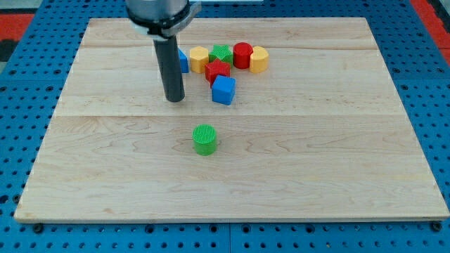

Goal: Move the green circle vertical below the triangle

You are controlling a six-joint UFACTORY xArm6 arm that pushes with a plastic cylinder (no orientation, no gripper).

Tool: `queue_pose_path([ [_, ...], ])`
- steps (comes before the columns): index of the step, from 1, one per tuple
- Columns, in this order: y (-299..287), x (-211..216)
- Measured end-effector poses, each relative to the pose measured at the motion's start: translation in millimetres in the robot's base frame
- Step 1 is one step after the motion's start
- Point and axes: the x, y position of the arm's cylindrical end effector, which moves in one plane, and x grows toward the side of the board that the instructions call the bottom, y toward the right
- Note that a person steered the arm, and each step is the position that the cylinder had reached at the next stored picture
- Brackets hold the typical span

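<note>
The green circle (205, 139) stands alone on the wooden board, below the cluster of blocks at the view's top. My tip (174, 98) rests on the board up and to the left of the green circle, apart from it. A blue block (183, 61), partly hidden behind my rod, may be the triangle; its shape cannot be made out. My tip is left of the blue cube (223, 90) and the red star (217, 71).
The cluster also holds a yellow block (199, 58), a green star (222, 53), a red cylinder (242, 54) and a yellow block (259, 60). The wooden board (337, 161) lies on a blue pegboard.
</note>
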Motion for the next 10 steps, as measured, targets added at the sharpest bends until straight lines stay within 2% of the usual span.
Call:
queue_pose_path([
  [1, 3.7, 27.4],
  [3, 111.1, 31.6],
  [4, 131.5, 59.5],
  [6, 87.4, 105.2],
  [10, 61.0, 105.6],
])
